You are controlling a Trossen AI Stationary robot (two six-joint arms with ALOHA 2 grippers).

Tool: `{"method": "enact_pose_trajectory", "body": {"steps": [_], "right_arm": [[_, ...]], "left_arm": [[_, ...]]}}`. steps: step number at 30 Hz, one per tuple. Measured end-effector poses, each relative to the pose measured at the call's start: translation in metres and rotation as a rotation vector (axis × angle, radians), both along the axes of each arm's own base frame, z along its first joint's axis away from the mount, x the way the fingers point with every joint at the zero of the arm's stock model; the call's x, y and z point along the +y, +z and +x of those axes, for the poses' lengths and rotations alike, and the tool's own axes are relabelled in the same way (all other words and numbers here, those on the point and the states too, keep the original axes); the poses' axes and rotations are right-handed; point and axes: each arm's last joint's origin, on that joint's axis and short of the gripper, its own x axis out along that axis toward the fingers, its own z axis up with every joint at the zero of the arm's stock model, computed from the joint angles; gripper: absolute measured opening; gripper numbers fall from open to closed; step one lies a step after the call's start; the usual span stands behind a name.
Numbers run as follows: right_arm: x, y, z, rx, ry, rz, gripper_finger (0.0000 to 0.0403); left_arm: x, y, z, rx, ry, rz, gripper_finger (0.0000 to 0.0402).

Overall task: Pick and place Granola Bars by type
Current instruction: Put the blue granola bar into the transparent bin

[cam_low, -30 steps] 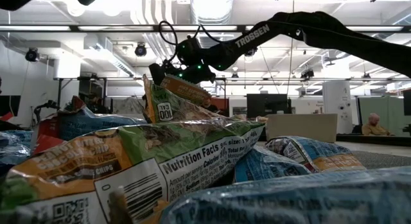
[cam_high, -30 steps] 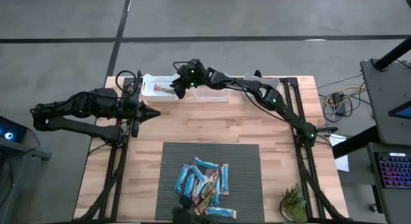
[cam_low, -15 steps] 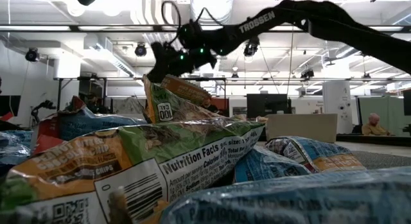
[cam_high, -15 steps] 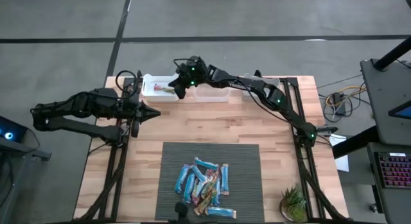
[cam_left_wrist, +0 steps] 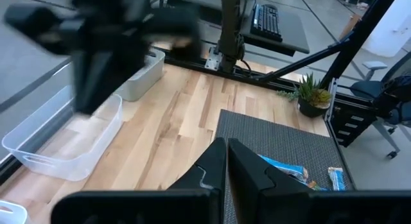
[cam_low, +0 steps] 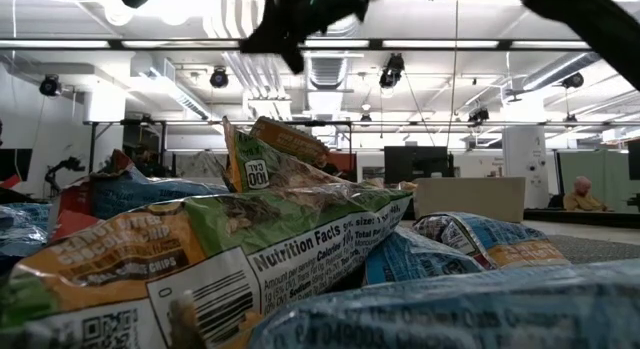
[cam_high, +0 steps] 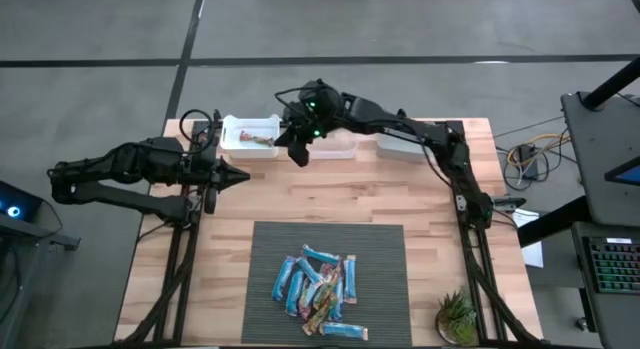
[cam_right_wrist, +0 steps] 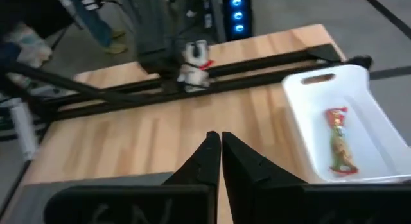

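Several granola bars (cam_high: 318, 289), blue and multicoloured, lie heaped on the grey mat (cam_high: 380, 249) near the table's front edge and fill the low view (cam_low: 250, 249). One red-and-green bar (cam_right_wrist: 337, 146) lies flat in the white bin (cam_high: 232, 141) at the far edge. My right gripper (cam_high: 297, 157) hangs shut and holding nothing, high above the table just near-side of the bins; in its wrist view (cam_right_wrist: 215, 144) the fingertips meet. My left gripper (cam_high: 243, 176) waits shut at the table's left, its fingertips together in its own view (cam_left_wrist: 226, 153).
A clear bin (cam_high: 335, 145) stands right of the white one, and another bin (cam_high: 405, 146) farther right, all along the far edge. A small potted plant (cam_high: 458, 317) sits at the near right corner. Bare wood (cam_high: 330, 194) lies between bins and mat.
My right gripper has risen from over the white bin's right end and drawn back toward the table's near side and right, climbing to the top of the low view. The red-and-green bar stays lying in the white bin.
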Motion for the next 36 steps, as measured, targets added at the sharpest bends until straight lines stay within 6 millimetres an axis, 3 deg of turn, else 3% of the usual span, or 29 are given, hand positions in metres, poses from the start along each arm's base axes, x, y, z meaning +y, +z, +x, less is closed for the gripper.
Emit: {"method": "enact_pose_trajectory", "body": {"steps": [9,17,24,36], "right_arm": [[0.051,0.051,-0.027,-0.074,0.088,-0.024,0.0008],[0.100,0.059,-0.057,-0.091,0.077,-0.090,0.0008],[0.124,0.048,-0.082,-0.209,0.038,-0.005,0.0008],[0.161,0.022,-0.123,-0.195,0.050,0.037,0.0008]], "left_arm": [[0.000,0.000,0.000,-0.001,0.000,0.001,0.0000],[0.000,0.000,0.000,-0.001,-0.003,0.000,0.0000],[0.000,0.000,0.001,0.005,-0.017,0.007,0.0000],[-0.001,-0.004,0.013,0.036,-0.045,-0.002,0.0000]]}}
